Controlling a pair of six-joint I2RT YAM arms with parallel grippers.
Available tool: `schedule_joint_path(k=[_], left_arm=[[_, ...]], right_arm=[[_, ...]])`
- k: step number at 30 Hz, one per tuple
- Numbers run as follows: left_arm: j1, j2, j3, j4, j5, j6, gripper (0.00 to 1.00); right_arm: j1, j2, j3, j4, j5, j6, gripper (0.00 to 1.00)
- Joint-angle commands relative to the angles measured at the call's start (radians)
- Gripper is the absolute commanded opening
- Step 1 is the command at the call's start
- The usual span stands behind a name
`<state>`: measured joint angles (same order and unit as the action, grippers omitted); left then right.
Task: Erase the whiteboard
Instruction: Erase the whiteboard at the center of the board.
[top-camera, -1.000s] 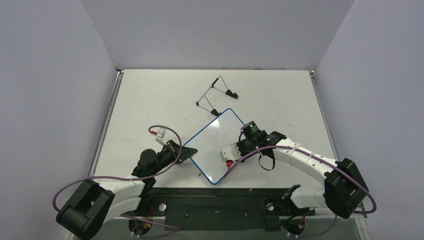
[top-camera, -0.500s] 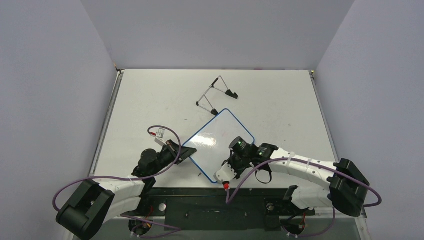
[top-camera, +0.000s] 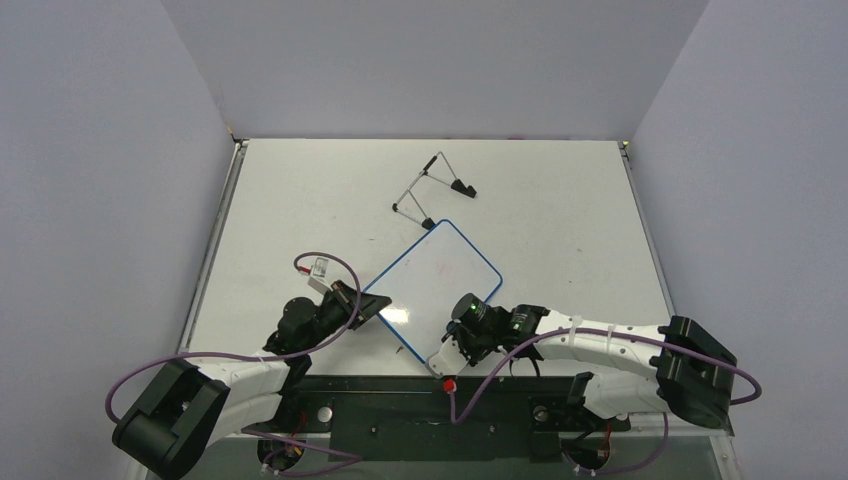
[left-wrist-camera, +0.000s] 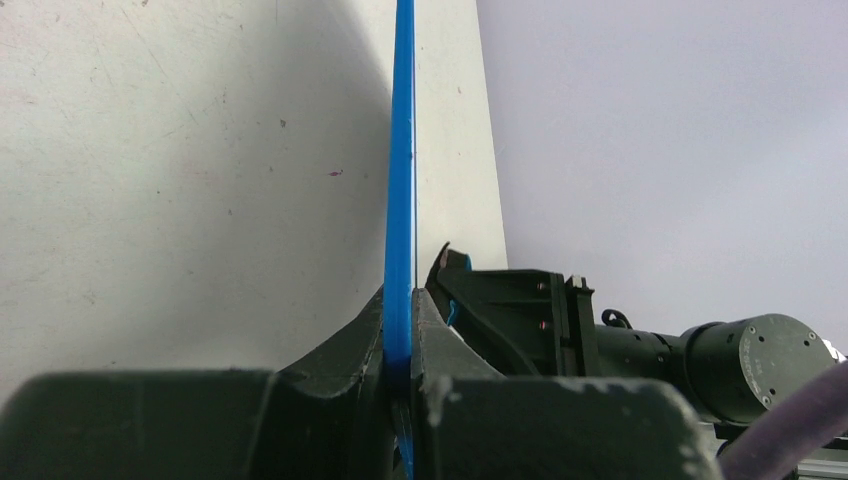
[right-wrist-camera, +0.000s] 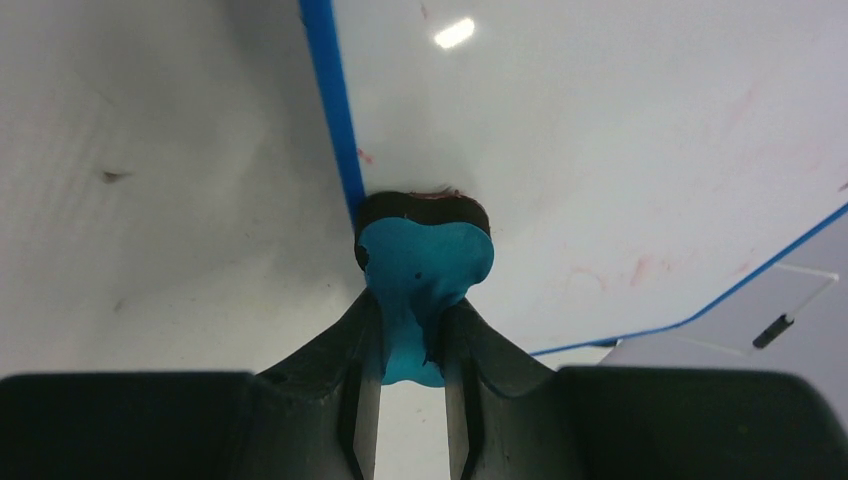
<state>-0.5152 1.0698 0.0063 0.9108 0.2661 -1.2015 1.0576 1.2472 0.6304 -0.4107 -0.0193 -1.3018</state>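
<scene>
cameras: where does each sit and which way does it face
top external: above, behind the bases, looking down on table, whiteboard, both arms
left wrist: on the left arm, facing along its fingers clamped on the whiteboard's rim
right wrist: on the right arm, facing past its fingers to the blue eraser at the rim
shared: all show the whiteboard

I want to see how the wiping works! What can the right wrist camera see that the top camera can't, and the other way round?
Only the right wrist view shows the blue eraser pinched in the right gripper, its dark pad pressed on the whiteboard beside the blue rim, plus faint red smears on the face. Only the top view shows the whole wire easel stand beyond the whiteboard and the left gripper clamping the whiteboard's edge. Both show the whiteboard and the white table.
</scene>
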Motion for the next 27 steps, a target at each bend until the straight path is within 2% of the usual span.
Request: schedule_joint_path(k=[1,8,14,19,23,27], left_arm=[[0.003,-0.025,0.046,0.145,0.03,-0.038,0.0],[0.003,-0.022,0.045,0.149,0.037,-0.036,0.0],[0.003,-0.019,0.046,0.148,0.023,-0.039,0.0],[0.003,-0.024,0.04,0.148,0.016,-0.039,0.0],[0.003,-0.023,0.043,0.15,0.023,-0.033,0.0],[0.003,-0.012,0.052,0.164,0.053,-0.019,0.0]], right_arm=[[-0.05,-0.031,-0.011,0.087,0.1,0.02,0.0],[-0.052,-0.031,-0.003,0.083,0.102,0.023,0.0],[0.09,0.013,0.062,0.019,0.038,0.077,0.0],[0.134,0.04,0.143,-0.036,-0.04,0.137,0.0],[0.047,0.03,0.133,-0.014,-0.055,0.141,0.0],[-0.211,0.041,0.148,0.003,-0.13,0.146,0.0]])
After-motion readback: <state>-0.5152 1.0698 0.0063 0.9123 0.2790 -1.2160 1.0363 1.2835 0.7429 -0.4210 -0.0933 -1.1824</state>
